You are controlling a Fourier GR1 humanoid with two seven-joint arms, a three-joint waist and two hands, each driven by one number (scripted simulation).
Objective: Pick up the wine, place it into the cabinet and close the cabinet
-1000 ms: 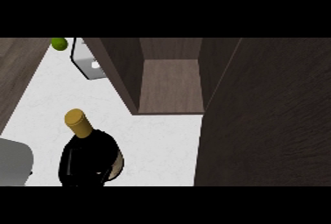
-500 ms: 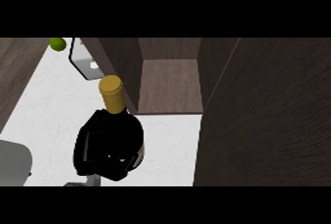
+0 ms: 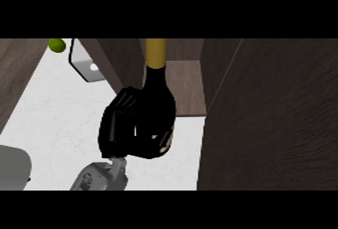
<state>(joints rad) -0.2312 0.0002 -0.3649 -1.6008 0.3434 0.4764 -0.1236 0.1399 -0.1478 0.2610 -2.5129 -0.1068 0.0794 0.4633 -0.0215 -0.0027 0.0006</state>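
1. From the head view I saw one black hand [image 3: 125, 129] near the middle of the picture, its grey forearm [image 3: 99, 178] coming up from the lower edge.
2. Its fingers were curled round the dark body of the wine bottle [image 3: 156, 96], so I read it as closed on the bottle and carrying it.
3. I could not tell from this one view whether that was the robot's left or right hand; going by its place left of centre I took it for the left, with little certainty.
4. The bottle stood with its yellow neck [image 3: 155, 51] pointing toward the top of the picture, the neck reaching up over the opening of the cabinet [image 3: 188, 89].
5. The bottle's lower part was still over the white counter [image 3: 52, 116], just in front of the cabinet's shelf.
6. The cabinet door [image 3: 271, 120] stood open at the right, a wide dark wooden panel.
7. At the upper left I noted a small green fruit [image 3: 57, 44] and, near it, a pale grey object [image 3: 86, 65] on the counter.
8. A grey rounded thing [image 3: 13, 170] showed at the lower left edge; I could not say what it was.
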